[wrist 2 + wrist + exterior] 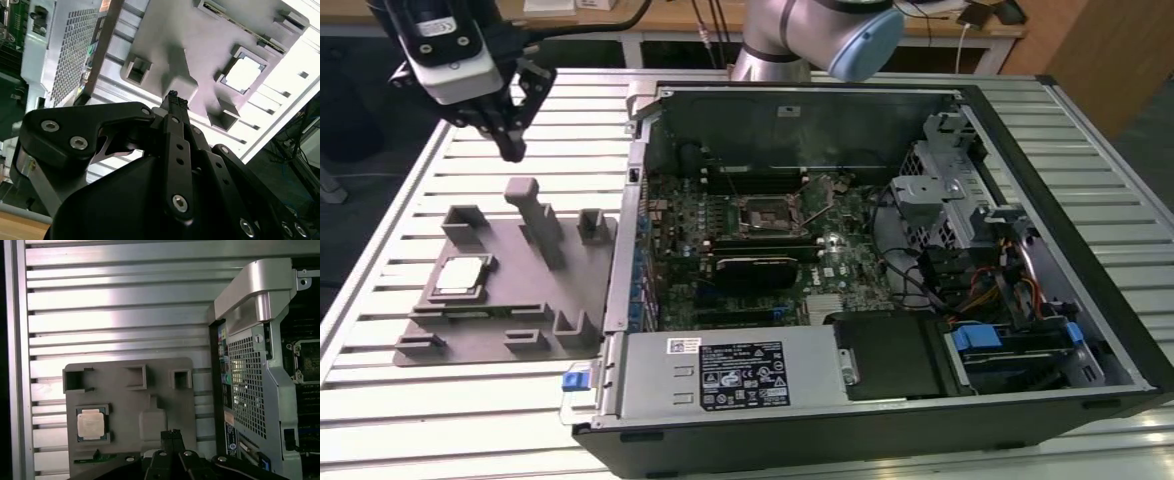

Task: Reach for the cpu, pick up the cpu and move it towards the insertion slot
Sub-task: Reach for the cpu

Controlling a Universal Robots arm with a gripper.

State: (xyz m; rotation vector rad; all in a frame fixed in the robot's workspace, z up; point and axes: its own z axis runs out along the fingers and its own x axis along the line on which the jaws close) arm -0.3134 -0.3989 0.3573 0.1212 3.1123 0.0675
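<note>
The gripper (512, 150) hangs with its two fingers pressed together and nothing between them. It stands above the far end of one grey fixture plate (487, 335). The cpu (460, 277), only one, lies flat in a square pocket of this plate, below the gripper and well apart from it. One tall grey post (540, 222) rises from the plate almost under the fingertips, beside the cpu, and it is the nearest thing to the gripper. In the first wrist view, three box-shaped blocks (135, 376) stand in a row on the plate, past the cpu (91, 423) and the post. Further from the gripper, on the other side of the plate from the cpu, lies one open computer case (854, 445), and its metal side wall (636, 250) stands between the plate and the inside. The insertion slot (765, 213) is one square socket with a shiny frame on the green board inside the case, far from the gripper. One silver power supply (720, 375) with a label fills the near corner of the case. Everything rests on a table of pale metal slats (400, 200). Behind the table are a wooden bench (667, 15) and some hanging cables.
</note>
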